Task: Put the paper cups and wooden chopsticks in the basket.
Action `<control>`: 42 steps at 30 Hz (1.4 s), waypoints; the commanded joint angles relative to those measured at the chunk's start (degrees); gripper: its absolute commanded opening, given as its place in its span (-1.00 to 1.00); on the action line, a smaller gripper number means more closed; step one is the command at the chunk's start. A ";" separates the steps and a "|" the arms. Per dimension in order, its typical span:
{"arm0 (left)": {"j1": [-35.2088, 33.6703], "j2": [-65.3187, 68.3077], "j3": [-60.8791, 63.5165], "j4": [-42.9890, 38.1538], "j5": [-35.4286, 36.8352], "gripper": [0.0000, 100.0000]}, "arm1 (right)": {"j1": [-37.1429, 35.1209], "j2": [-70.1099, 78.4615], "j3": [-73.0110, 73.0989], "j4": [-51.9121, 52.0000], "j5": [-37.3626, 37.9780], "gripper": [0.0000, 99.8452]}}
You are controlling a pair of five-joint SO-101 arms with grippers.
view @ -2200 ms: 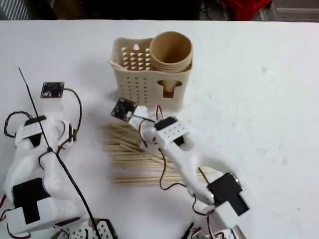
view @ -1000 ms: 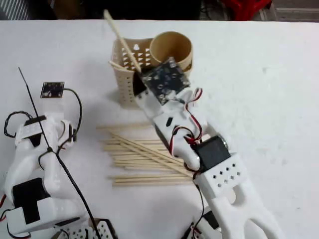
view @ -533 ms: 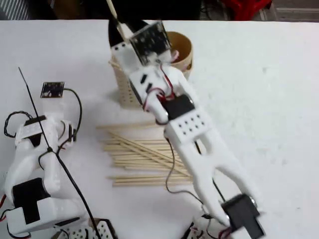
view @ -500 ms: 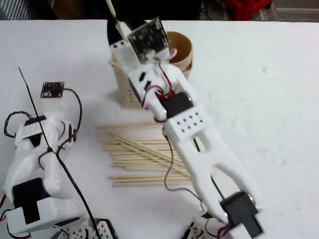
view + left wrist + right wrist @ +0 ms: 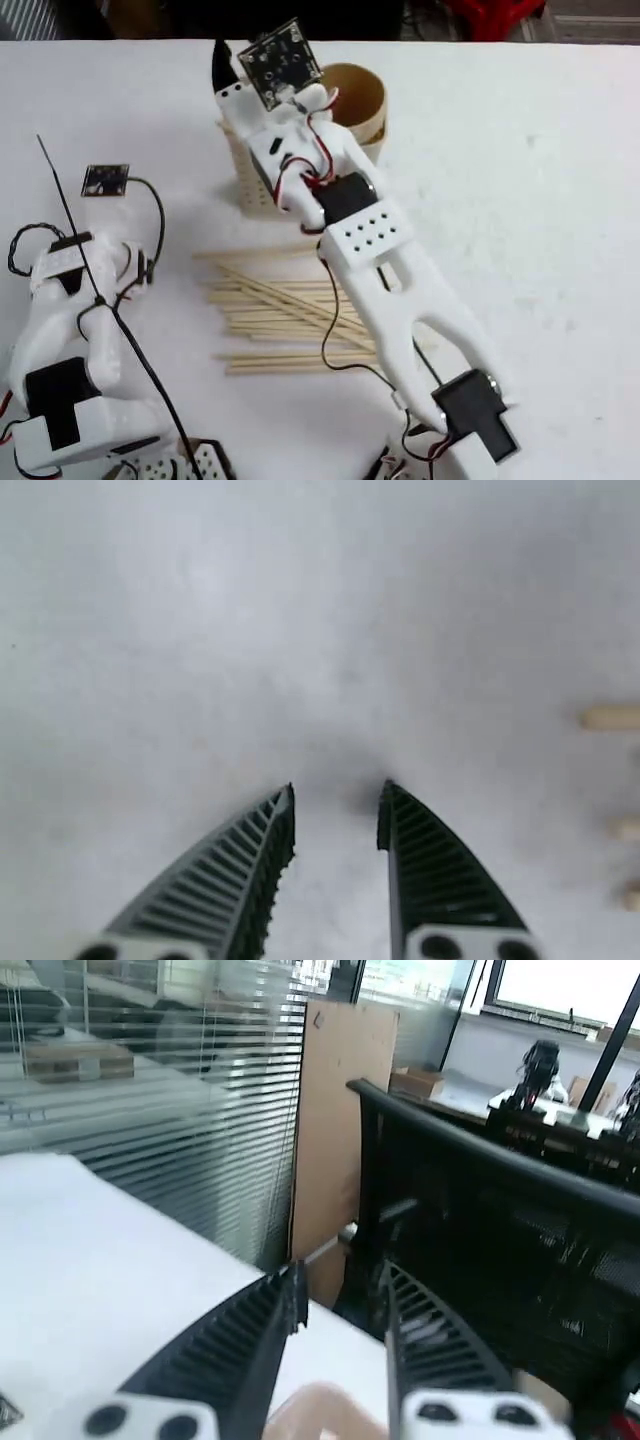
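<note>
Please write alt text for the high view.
The right arm's open gripper hangs over a cream perforated plastic basket holding brown paper cups. A pile of wooden chopsticks lies on the white table beside the left arm.

A white table (image 5: 530, 200) carries a cream basket (image 5: 247, 188). A loose pile of chopsticks (image 5: 270, 318) lies flat on the table just in front of the basket, mostly parallel, a few crossing at a slant. Left of the basket is the left arm's wrist camera, a small black board (image 5: 105, 180) with a black cable (image 5: 157, 215).
</note>
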 commanded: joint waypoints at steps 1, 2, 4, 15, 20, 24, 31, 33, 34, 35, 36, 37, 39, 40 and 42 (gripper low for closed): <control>-0.22 -0.13 -0.18 -0.97 -0.44 -0.70 | -0.31 -3.56 -2.73 8.04 -0.62 -0.85; -0.22 -0.13 -0.18 -0.97 -0.44 -0.70 | -0.31 -4.88 -2.73 11.91 -0.62 -0.87; -0.22 -0.13 -0.18 -0.97 -0.44 -0.70 | -0.31 -8.04 -2.73 21.05 -0.62 -0.90; -0.22 -0.13 -0.18 -0.97 -0.53 -0.70 | -4.18 -21.41 -0.97 66.68 8.35 -0.90; -0.22 -0.13 -0.18 -0.97 -0.53 -0.70 | -4.26 -23.52 7.38 70.81 18.81 -0.90; -0.22 -0.13 -0.18 -0.97 -0.62 -0.70 | -4.35 -23.43 17.49 68.44 29.19 -0.73; -0.22 -0.13 -0.18 -0.97 -0.44 -0.70 | -8.04 -19.38 29.89 59.82 44.04 -0.58; -0.22 -0.13 -0.26 -0.97 -0.44 -0.70 | -9.71 -16.75 30.77 57.54 41.58 -0.63; -0.22 -0.13 -0.26 -0.97 -0.44 -0.70 | -10.51 -14.99 31.12 56.22 40.62 -0.65; -0.22 -0.13 -0.26 -0.97 -0.44 -0.70 | -11.30 -12.88 31.47 54.81 39.30 -0.66; -0.22 -0.13 -0.26 -0.97 -0.44 -0.70 | -11.65 -10.77 31.56 53.23 37.63 -0.67; -0.22 -0.13 -0.26 -0.97 -0.44 -0.70 | -11.91 -8.48 31.47 51.65 35.78 -0.67; -0.22 -0.13 -0.26 -0.97 -0.44 -0.70 | -11.91 -4.62 31.38 48.22 33.41 -0.67; -0.22 -0.13 -0.26 -0.97 -0.44 -0.70 | -11.82 -3.03 31.38 46.55 32.53 -0.67; -0.22 -0.13 -0.26 -0.97 -0.35 -0.70 | -11.82 -0.92 31.30 44.62 31.82 -0.67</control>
